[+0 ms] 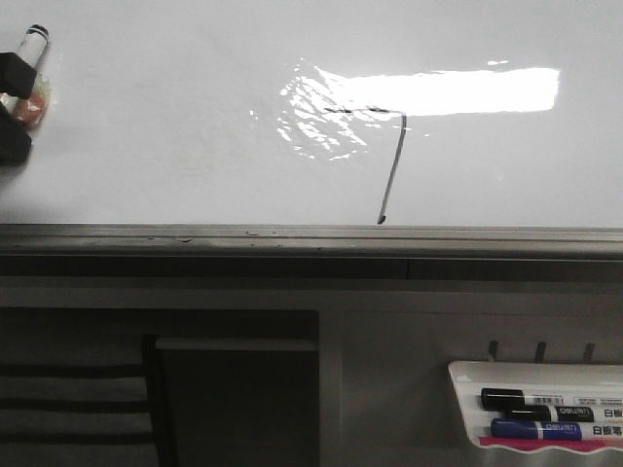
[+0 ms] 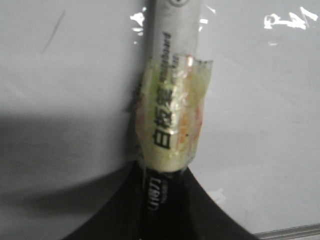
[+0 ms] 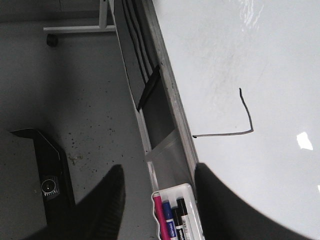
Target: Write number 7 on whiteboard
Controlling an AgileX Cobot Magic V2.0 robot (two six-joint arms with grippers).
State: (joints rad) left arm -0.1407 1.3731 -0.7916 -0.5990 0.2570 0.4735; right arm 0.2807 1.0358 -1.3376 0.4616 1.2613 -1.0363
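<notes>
left claw point(image 1: 14, 92) sits at the far left edge of the front view, dark and partly cut off, pinching a marker point(image 1: 33, 44) whose black-capped end points up over the whiteboard point(image 1: 175, 146). on that board, near the middle, the number 7 point(image 1: 391, 170) is drawn: a short top stroke lost partly in a bright glare, joined to a long slanted downstroke that ends just above the grey bottom rail point(image 1: 311, 236). below and to the right hangs a small white tray point(image 1: 535, 418) holding two black pens, a blue pen and a red one. from the left wrist, the claw point(image 2: 160, 210) is pressed on the marker point(image 2: 170, 100), which is wrapped in yellowish tape and lies close over the white board point(image 2: 260, 125). from the right wrist, the right claw point(image 3: 157, 192) is spread with nothing between its dark fingers point(image 3: 107, 200), hanging off the board's edge above the floor; the number 7 point(image 3: 240, 125) shows on the board point(image 3: 240, 60), and the tray point(image 3: 175, 212) with red, blue and black pens lies between the fingers' tips.
</notes>
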